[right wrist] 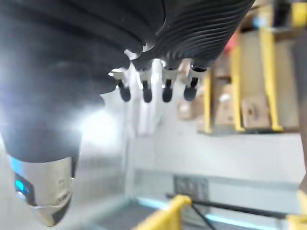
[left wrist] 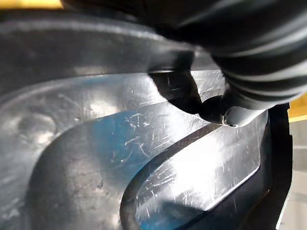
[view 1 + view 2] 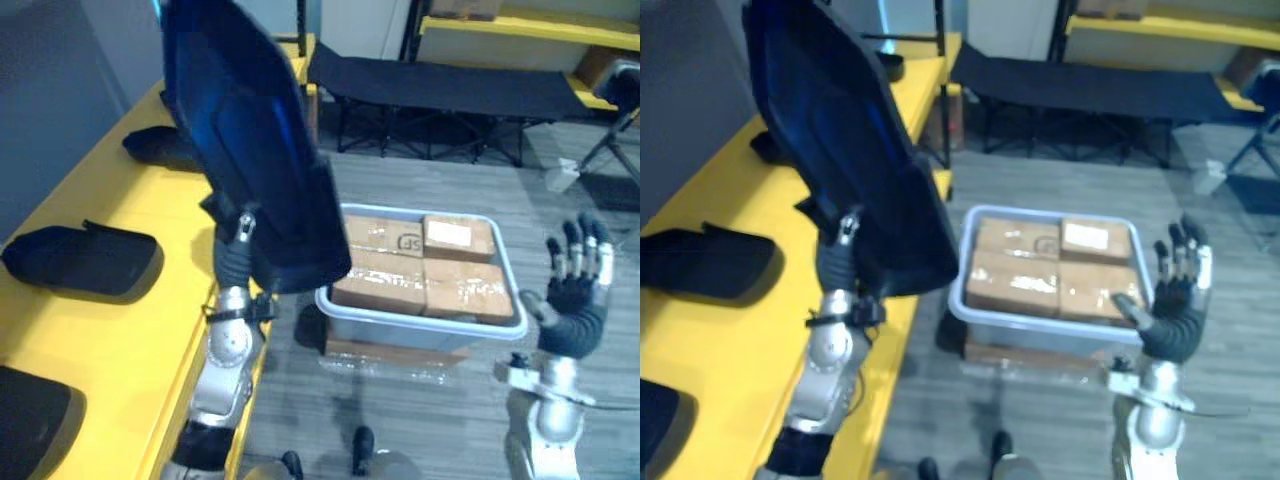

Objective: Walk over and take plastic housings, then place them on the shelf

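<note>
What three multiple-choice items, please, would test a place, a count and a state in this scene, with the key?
1. Where is the dark housing? A on the floor; B in a drawer; C raised in the left hand.
2. How many cardboard boxes show in the grey bin? A two; B four; C six.
3. How is the right hand? A open and empty; B shut on a box; C shut on a housing.
Key: 1 C, the thumb presses on the housing, which is held aloft; 2 B, the boxes lie in two rows of two; 3 A, its fingers stand straight beside the bin, holding nothing.
</note>
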Available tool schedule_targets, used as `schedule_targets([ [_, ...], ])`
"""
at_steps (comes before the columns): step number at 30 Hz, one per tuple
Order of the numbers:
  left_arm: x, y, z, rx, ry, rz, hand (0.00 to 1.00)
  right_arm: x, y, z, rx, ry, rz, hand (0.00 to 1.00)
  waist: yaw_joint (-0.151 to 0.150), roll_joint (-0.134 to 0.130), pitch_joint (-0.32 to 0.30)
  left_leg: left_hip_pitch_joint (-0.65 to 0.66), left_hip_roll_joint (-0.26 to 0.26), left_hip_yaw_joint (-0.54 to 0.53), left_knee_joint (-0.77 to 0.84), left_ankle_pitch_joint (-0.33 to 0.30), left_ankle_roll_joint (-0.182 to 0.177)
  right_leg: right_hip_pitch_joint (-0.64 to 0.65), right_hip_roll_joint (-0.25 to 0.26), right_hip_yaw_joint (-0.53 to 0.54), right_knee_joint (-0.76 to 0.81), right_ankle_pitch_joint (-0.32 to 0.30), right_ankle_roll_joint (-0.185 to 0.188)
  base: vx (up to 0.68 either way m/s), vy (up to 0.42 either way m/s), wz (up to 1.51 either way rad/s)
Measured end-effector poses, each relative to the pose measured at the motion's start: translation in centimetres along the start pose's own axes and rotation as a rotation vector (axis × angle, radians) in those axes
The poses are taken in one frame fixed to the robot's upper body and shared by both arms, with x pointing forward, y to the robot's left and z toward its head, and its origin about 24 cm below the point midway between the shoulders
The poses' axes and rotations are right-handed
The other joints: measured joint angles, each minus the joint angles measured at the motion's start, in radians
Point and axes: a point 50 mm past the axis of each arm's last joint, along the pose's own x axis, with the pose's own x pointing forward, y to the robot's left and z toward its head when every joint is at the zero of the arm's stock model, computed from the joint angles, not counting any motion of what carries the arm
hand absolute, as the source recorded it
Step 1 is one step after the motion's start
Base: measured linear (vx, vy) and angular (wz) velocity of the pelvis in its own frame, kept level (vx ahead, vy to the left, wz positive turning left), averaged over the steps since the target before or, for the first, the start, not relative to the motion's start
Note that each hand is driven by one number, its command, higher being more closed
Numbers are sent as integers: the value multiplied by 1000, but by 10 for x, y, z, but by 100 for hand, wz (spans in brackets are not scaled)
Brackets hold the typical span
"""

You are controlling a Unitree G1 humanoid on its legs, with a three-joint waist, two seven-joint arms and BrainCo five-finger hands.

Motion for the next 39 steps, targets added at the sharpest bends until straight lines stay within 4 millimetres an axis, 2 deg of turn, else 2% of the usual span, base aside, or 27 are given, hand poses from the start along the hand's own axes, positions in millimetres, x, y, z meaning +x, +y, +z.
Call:
schedule_targets([
  [3, -7, 13, -4, 34, 15, 77, 100, -14, -14, 0, 22, 17, -114, 0, -17, 2, 0, 1, 0, 0, -2, 0, 0, -1, 1, 0, -2, -3, 2, 63, 14, 0],
  [7, -14, 21, 1, 15, -32, 95, 100, -37, -37, -3, -43, 95, -273, 0, -23, 5, 0, 2, -1, 3, -8, 0, 0, -10, 1, 3, -1, -5, 2, 65, 18, -2],
  [10, -34, 30, 7, -26, -46, 85, 100, -62, -52, -5, -98, 191, -379, 0, -38, 14, 2, 18, -1, 4, -20, 0, 0, -9, 0, 6, 15, -20, 5, 45, 11, -2],
  [12, -47, 34, 9, -60, -42, 72, 100, -81, -60, 0, -139, 238, -435, 0, -40, 31, 5, 28, -1, 6, -22, -3, -5, -9, -3, 9, 38, -38, 5, 21, 8, -3],
  [14, -52, 38, 10, -86, -52, 86, 100, -87, -63, 2, -158, 254, -429, 0, -40, 42, 4, 36, 1, 12, -24, -5, -7, -10, -3, 14, 57, -52, 4, -25, -1, -8],
  [17, -52, 46, 20, -97, -118, 124, 100, -82, -63, 4, -157, 224, -373, 0, -40, 51, 1, 38, 4, 16, -25, -11, -13, -11, -2, 16, 68, -68, -2, -45, -14, -4],
  [20, -49, 57, 43, -87, -243, 192, 100, -63, -56, 5, -112, 158, -271, 0, -32, 59, 2, 35, 5, -8, -24, -13, -17, -11, -3, 2, 85, -81, -1, -34, -26, 18],
  [22, -48, 65, 60, -47, -335, 271, 100, -35, -37, 8, -47, 60, -151, 0, -5, 72, 0, 26, 2, -41, -23, -9, -22, -6, -8, -31, 87, -86, -2, -11, -22, 36],
  [23, -48, 68, 64, -29, -358, 291, 100, -27, -30, 8, -22, 36, -110, 0, -1, 75, -2, 18, 1, -58, -20, -6, -23, -5, -11, -50, 88, -87, -3, 0, -26, 68],
  [24, -48, 71, 72, 2, -401, 325, 100, -11, -13, 6, 38, 0, -31, 0, 12, 77, -2, 3, -2, -88, -18, 2, -25, -4, -18, -82, 88, -87, 0, 0, -20, 64],
  [25, -49, 73, 76, 25, -424, 342, 100, -4, -3, 3, 68, -5, 7, 0, 23, 77, -1, -2, -3, -104, -18, 8, -27, -2, -20, -100, 88, -87, 1, 14, -32, 85],
  [27, -52, 82, 87, 111, -476, 414, 100, 18, 37, -11, 140, 26, 150, 0, 74, 76, 4, -4, -8, -172, -19, 29, -29, 29, -26, -170, 83, -91, 1, 34, -50, 88],
  [28, -55, 86, 89, 136, -482, 436, 100, 23, 48, -14, 153, 38, 188, 0, 86, 76, 4, -5, -9, -189, -18, 32, -30, 37, -28, -189, 83, -95, 2, 41, -49, 86],
  [30, -66, 103, 95, 219, -487, 555, 100, 34, 82, -23, 167, 74, 297, 0, 132, 75, 5, -17, -20, -251, -13, 40, -34, 58, -35, -249, 80, -102, 6, 56, -38, 84],
  [31, -70, 107, 96, 238, -486, 584, 100, 35, 89, -26, 165, 87, 313, 0, 146, 75, 5, -18, -22, -260, -12, 41, -33, 61, -36, -261, 79, -103, 6, 72, -21, 70],
  [32, -76, 114, 97, 268, -478, 627, 100, 36, 99, -32, 156, 118, 339, 0, 177, 70, 8, -19, -24, -283, -9, 42, -34, 70, -36, -276, 78, -103, 6, 68, -1, 63],
  [33, -80, 119, 97, 290, -470, 654, 100, 36, 105, -38, 136, 155, 352, 0, 195, 61, 14, -19, -30, -307, 1, 42, -34, 92, -38, -299, 71, -104, 7, 55, 3, 63],
  [36, -88, 129, 100, 348, -455, 688, 100, 34, 114, -47, 118, 211, 372, 0, 231, 33, 18, -17, -43, -338, 8, 42, -34, 112, -46, -301, 71, -114, 14, 40, 30, 43],
  [39, -95, 135, 100, 390, -431, 709, 100, 35, 116, -48, 115, 224, 379, 0, 237, 14, 19, -17, -54, -340, 19, 40, -35, 115, -59, -300, 88, -127, 19, 12, 39, 9],
])
